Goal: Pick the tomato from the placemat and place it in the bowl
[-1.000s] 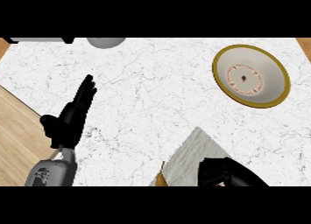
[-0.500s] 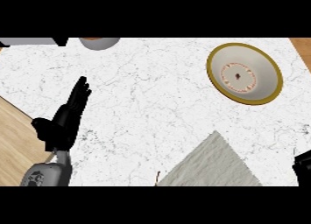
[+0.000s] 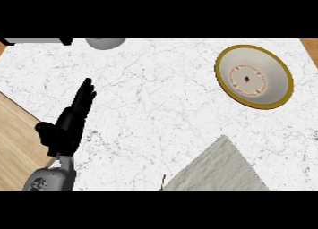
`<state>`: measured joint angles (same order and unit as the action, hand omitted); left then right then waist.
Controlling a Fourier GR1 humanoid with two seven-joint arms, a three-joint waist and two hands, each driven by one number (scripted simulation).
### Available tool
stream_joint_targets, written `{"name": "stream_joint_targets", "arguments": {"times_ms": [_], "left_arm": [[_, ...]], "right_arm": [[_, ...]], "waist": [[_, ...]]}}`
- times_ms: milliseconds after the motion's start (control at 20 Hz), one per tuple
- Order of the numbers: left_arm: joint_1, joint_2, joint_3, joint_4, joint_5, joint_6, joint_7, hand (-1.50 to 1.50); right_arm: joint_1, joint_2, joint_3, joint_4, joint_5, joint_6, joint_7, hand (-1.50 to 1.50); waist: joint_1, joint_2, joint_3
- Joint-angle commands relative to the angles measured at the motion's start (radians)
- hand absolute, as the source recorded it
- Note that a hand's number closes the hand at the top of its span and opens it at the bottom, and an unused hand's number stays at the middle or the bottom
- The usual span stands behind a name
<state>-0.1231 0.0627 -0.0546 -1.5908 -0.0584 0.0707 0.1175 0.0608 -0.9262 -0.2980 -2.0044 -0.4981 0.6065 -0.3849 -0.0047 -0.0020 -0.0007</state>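
So here's what you've got: your left hand (image 3: 67,123) is sitting at the left side of the marble counter (image 3: 154,103), fingers (image 3: 83,96) straight and pressed close together, pointing up and slightly right, with the thumb sticking out to the lower left. It's holding nothing, just resting there open above its grey forearm (image 3: 52,179), which comes in from the bottom edge. Your right hand doesn't show anywhere in the head view, so you can't say anything about its fingers. The bowl (image 3: 254,77) is well off to the right of those fingertips and a bit higher up, sitting on the marble near the right edge, white inside with a gold rim and a reddish ring pattern around its middle. The grey placemat (image 3: 217,170) is down to the lower right of the fingers, poking in from the bottom edge as a pointed corner, well apart from the hand and from the bowl. The tomato? You can't see it at all: not on the visible part of the placemat, not in the bowl. Up above the fingertips at the top edge there's a rounded grey object (image 3: 105,43), only partly in view. A strip of wooden surface (image 3: 12,134) runs just left of the thumb.
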Motion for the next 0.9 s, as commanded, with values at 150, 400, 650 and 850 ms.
{"name": "stream_joint_targets", "arguments": {"times_ms": [150,400,650,850], "left_arm": [[0.026,0.005,0.025,0.093,0.023,-0.046,-0.121,0.00],[-0.032,-0.010,0.020,0.102,0.024,-0.040,-0.072,0.00],[-0.006,-0.019,-0.021,0.046,-0.010,-0.027,-0.045,0.00],[-0.031,-0.005,0.003,0.043,0.003,-0.032,-0.027,0.00]], "right_arm": [[-0.209,-0.012,0.025,0.075,-0.047,-0.047,0.184,1.50],[-0.428,-0.025,0.134,0.236,0.084,-0.094,0.235,1.50],[-0.507,0.022,0.233,0.298,0.407,-0.198,0.184,1.50],[-0.621,0.145,0.358,0.472,0.604,-0.287,0.096,1.50]], "waist": [[0.012,0.004,0.000],[0.031,0.009,0.000],[0.051,0.010,0.001],[0.049,0.011,0.001]]}}
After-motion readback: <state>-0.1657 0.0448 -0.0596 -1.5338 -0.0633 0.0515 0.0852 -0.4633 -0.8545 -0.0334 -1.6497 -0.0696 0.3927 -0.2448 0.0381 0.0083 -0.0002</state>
